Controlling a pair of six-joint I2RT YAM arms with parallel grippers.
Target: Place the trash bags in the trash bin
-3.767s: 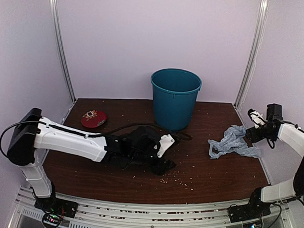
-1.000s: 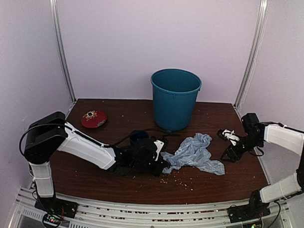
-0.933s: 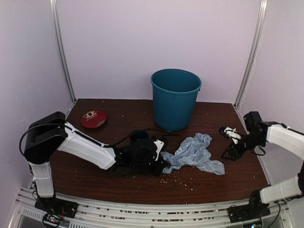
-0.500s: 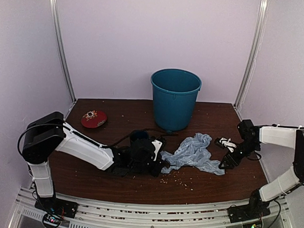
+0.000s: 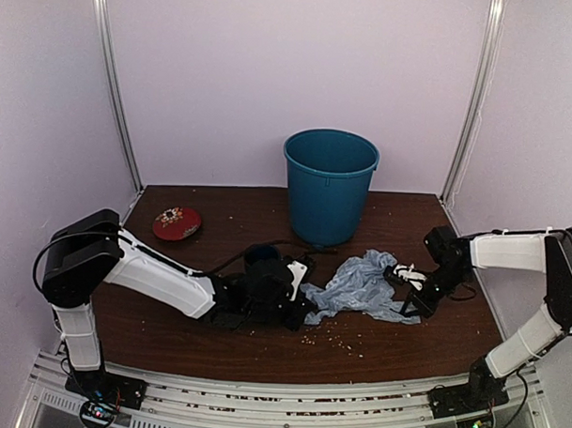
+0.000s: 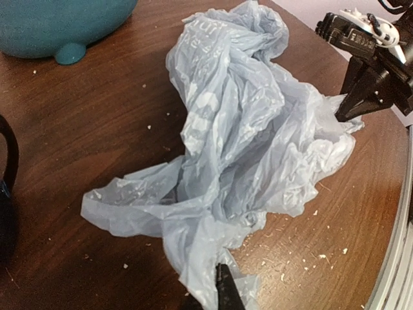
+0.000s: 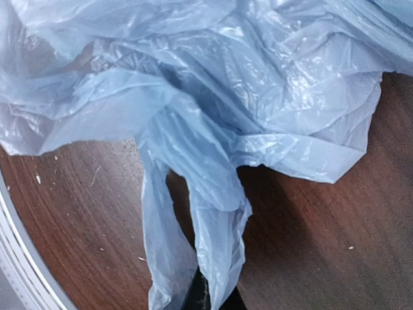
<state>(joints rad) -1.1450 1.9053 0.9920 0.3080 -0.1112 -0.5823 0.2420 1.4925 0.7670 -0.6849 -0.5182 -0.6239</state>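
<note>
Well, the bag (image 5: 359,287) lies crumpled on the brown worktop (image 5: 169,332), in the middle of the top view and a little to the right. It is thin and pale blue, with lots of wrinkles and folds. It is not in the bin (image 5: 329,183). The bin is round and teal, and it stands upright behind the bag, near the back wall. Its open top faces up.

The left hand (image 5: 303,307) lies low on the worktop at the bag's left end. In its own view, the dark finger (image 6: 226,294) at the bottom of the frame is closed, pinching a corner of the bag (image 6: 239,148).

The right hand (image 5: 410,286) is at the bag's right end. From the left camera it shows in the upper right of the frame, with its dark tip (image 6: 342,115) touching the bag's edge. In its own view, a fold of the bag (image 7: 213,97) hangs down to the closed fingers (image 7: 201,294) at the bottom, which pinch it.

A small red dish (image 5: 177,222) sits at the left of the worktop, well apart from the bag. A dark cup (image 5: 261,255) stands just behind the left hand. Pale crumbs (image 5: 333,340) are scattered on the worktop in front of the bag.
</note>
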